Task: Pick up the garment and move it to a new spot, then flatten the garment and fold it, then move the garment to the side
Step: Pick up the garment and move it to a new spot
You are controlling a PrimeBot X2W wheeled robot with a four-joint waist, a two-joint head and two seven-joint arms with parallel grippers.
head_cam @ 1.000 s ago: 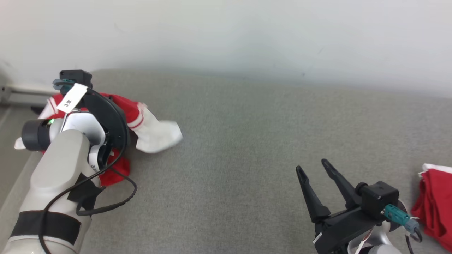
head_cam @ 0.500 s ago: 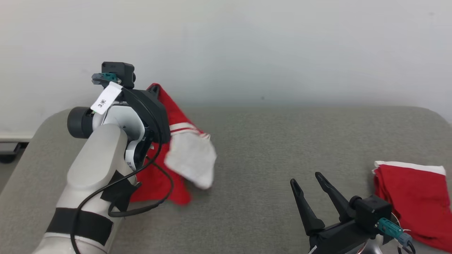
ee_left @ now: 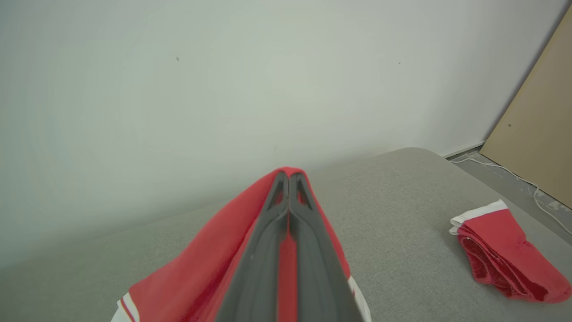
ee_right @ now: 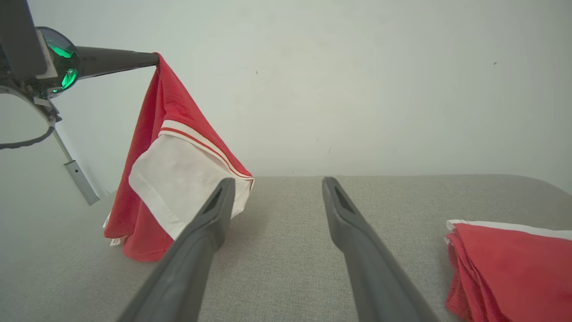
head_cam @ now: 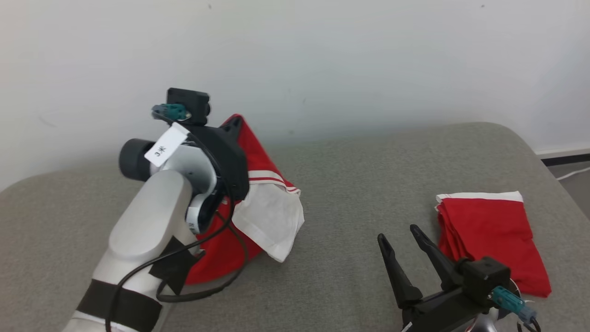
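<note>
left hand [head_cam: 235, 121]: shut tight, pinching a red fold at the very peak of the garment [head_cam: 272, 216]; upper left of centre in the head view.
garment: red with a white panel and striped trim. It hangs tent-like from that pinch, with the lower edge bunched on the grey desk [head_cam: 359, 175], left of centre.
right hand [head_cam: 396, 232]: fingers spread wide, nothing in them; lower right of frame, above the desk.
key relation: garment sits left of the right hand, apart from it. Long axis runs steeply from the pinch down to the desk. The white panel's hem is the part nearest the free hand.
decoy: folded red cloth [head_cam: 493, 235] at right of frame, just beside the right hand and closer than the garment.
step (my read): carrying to the new spot; flattening not yet started.
writing: white tag [head_cam: 162, 148] on the left wrist reads "3" plus a star-like mark. No brand readable on the garment.
</note>
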